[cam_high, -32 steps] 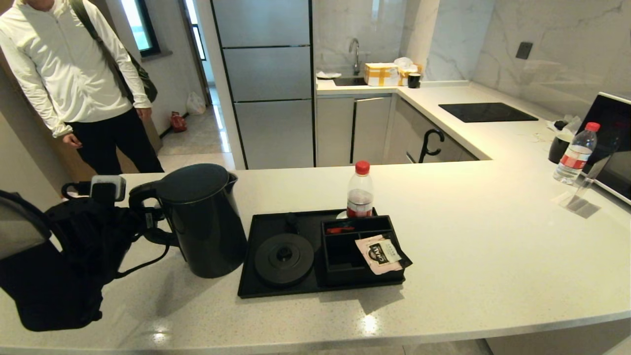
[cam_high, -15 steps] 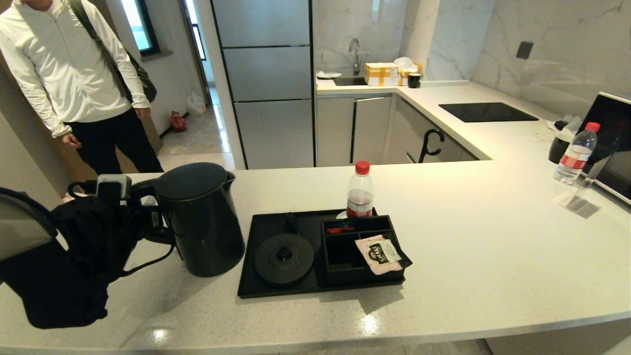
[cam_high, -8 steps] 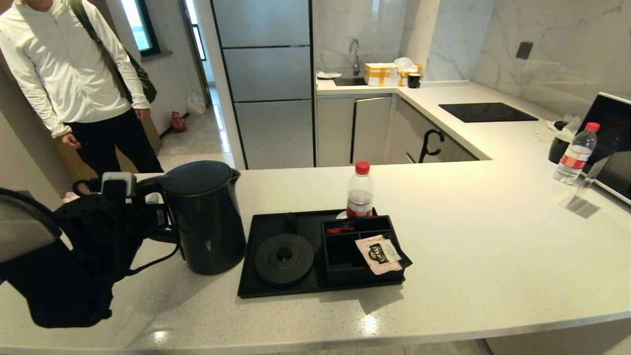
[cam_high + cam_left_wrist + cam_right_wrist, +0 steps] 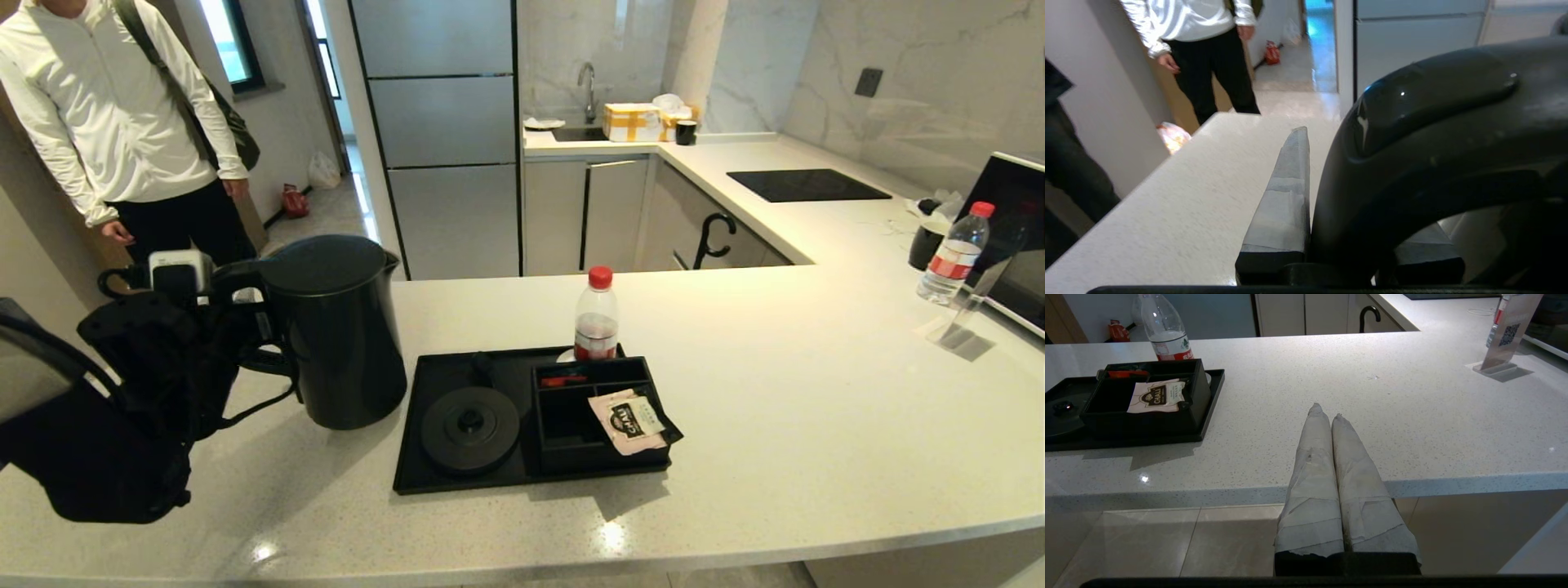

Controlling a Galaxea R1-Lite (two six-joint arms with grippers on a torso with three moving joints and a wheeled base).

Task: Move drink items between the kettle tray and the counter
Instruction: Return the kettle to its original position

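Kettle (image 4: 335, 335) hung just left of the tray (image 4: 408, 457), left gripper's (image 4: 245, 327) fingers (image 4: 1282, 196) clamped on its handle for carrying; right gripper's (image 4: 1327, 416) fingers together, idle, off the desk (image 4: 816, 408).

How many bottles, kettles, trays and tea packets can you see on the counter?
Bottles: 2, one on the tray, one far right
Kettles: 1, held by the left gripper
Trays: 1
Tea packets: 1
Total: 5

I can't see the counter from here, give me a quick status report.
Left gripper shut on kettle handle, kettle lifted off counter, beside kettle tray. Right gripper shut, parked off counter edge. Round base bare.
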